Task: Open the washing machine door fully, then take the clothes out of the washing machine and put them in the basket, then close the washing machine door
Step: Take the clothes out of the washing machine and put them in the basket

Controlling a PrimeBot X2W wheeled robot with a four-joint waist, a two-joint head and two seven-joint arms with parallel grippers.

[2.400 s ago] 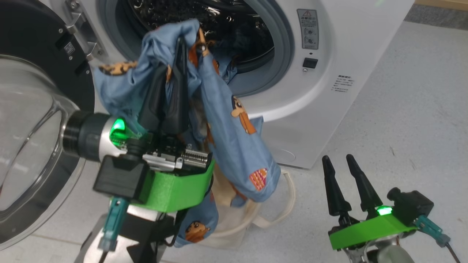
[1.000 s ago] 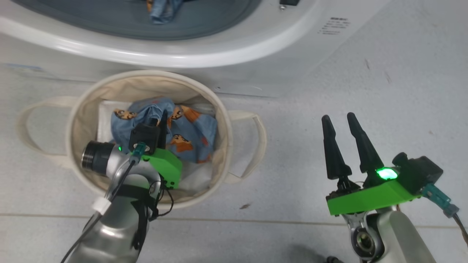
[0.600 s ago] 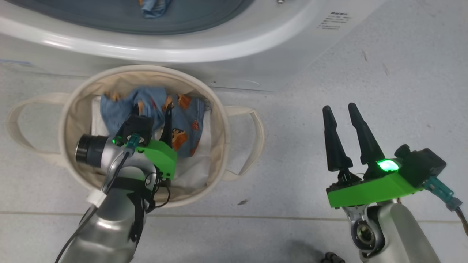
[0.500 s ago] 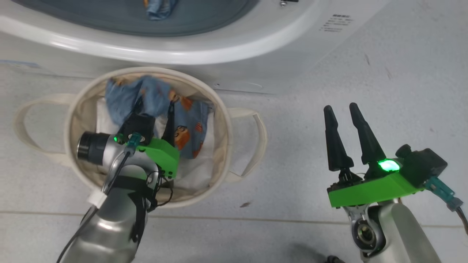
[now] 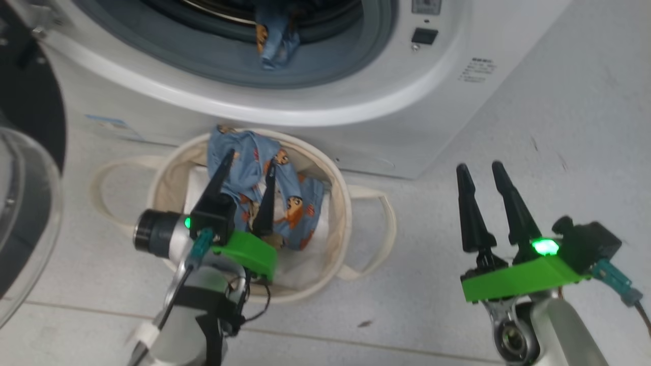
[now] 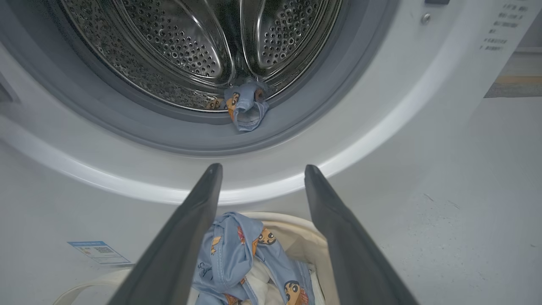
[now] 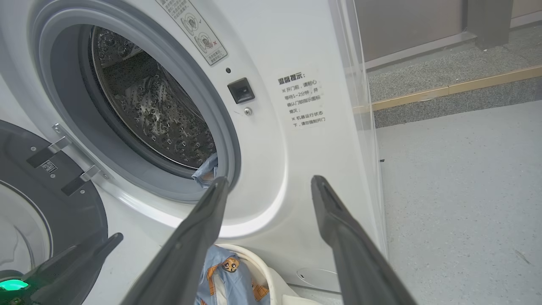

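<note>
Laundry rm: washing machine [image 5: 432, 117], basket [image 5: 347, 208] on bare grey floor [image 5: 559, 127].

The floor [image 5: 559, 127] is pale grey and finely speckled, with a thin seam line [image 5: 457, 349] crossing it low in the head view and a few small dark marks. The washing machine [image 5: 437, 112] stands directly on it, and the basket [image 5: 347, 203] sits on the floor just in front of the machine's base, its two looped handles out to either side. In the right wrist view a brass-coloured strip [image 7: 465, 86] crosses the floor farther back.
</note>
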